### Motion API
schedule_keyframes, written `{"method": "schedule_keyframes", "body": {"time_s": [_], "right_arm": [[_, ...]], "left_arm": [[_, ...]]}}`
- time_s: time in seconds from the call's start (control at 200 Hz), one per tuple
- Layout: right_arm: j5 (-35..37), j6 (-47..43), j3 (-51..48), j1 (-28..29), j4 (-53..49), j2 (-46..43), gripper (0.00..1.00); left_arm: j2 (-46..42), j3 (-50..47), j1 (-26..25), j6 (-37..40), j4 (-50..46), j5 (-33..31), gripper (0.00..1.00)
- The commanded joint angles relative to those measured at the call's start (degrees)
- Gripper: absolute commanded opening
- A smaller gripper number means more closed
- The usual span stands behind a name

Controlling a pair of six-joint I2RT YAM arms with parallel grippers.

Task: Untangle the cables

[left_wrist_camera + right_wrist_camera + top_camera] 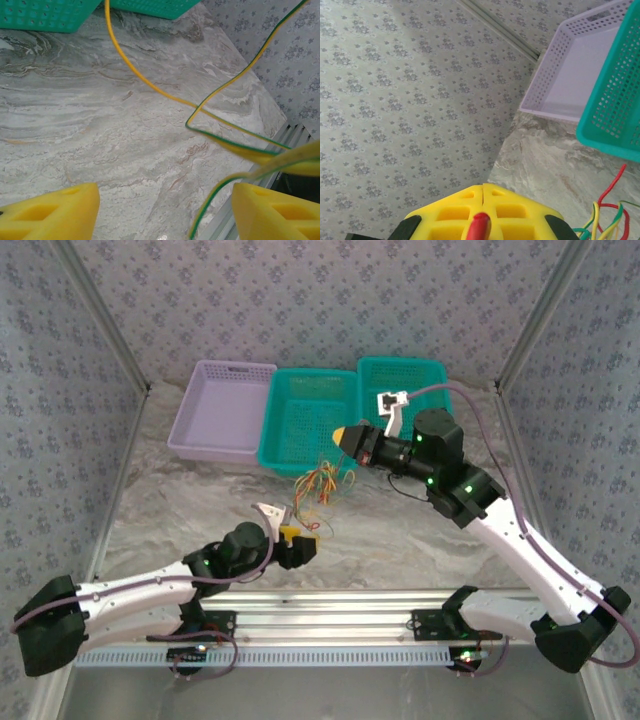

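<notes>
The cables (322, 485), a small tangle of thin red, yellow, orange and green wires, hang from my right gripper (345, 437) down to the marble table in front of the teal basket. In the right wrist view that gripper (483, 189) is shut, a red cable end (479, 227) sticks out behind its yellow jaws, and more strands (610, 210) dangle at the lower right. My left gripper (290, 535) sits low by the tangle's near end. It is open (165, 210), and a green-yellow wire (235, 80) runs down between its fingers (55, 212), close to the right one. A plain yellow wire (130, 62) crosses above.
A lavender basket (222, 410) and two teal baskets (310, 420) (400, 380) stand in a row at the back of the table. Patterned walls enclose both sides. A metal rail (340, 605) runs along the near edge by the arm bases.
</notes>
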Motion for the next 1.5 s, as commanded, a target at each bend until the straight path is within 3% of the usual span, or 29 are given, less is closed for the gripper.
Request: {"method": "schedule_keyframes", "body": {"time_s": [0.0,0.05,0.11,0.2,0.29,0.42,0.495,0.565,0.695,0.749,1.179,1.494], "right_arm": [[-0.76,1.66,0.82,1.05,3.2,0.01,0.0],[-0.51,1.69,0.65,1.41,3.46,0.09,0.0],[-0.33,1.66,0.47,1.7,3.65,0.27,0.0],[0.1,1.79,-0.38,1.94,4.12,0.45,0.0],[0.35,1.92,-0.76,1.91,4.56,0.37,0.0],[0.36,1.7,-0.76,1.97,4.53,0.2,0.0],[0.62,1.32,-0.76,1.93,3.98,0.03,0.0],[0.89,0.81,-0.76,1.89,3.44,-0.31,0.0],[0.75,0.54,-0.76,1.88,3.08,-0.69,0.0],[0.52,0.45,-0.76,1.9,2.79,-0.76,0.0],[3.03,-3.26,-4.28,-2.57,-3.68,-4.75,0.0],[-0.42,-2.21,-7.53,-5.66,-2.33,-4.44,0.0]], "left_arm": [[0.59,0.16,-0.39,0.01,2.71,1.09,0.66],[0.98,0.26,-0.39,0.06,3.05,1.42,0.59],[1.3,0.43,-0.4,-0.19,3.53,1.45,0.58],[1.65,0.49,-0.39,-0.87,4.19,1.08,0.69],[1.75,0.71,-0.39,-1.23,4.89,1.39,0.72],[0.98,1.05,-0.42,-0.81,4.65,2.35,0.48],[-0.02,0.9,-0.39,-1.09,3.91,1.86,0.43],[-0.9,0.68,-0.39,-1.18,3.36,1.85,0.3],[-2.74,-0.38,-0.39,-1.86,3.03,1.14,0.13],[-3.7,-0.94,-0.4,-2.1,2.91,0.63,0.0],[-16.67,-4.02,-0.22,-2.31,-4.53,-2.64,0.0],[-25.99,-5.61,1.25,-3.32,-12.19,-3.92,0.0]]}}
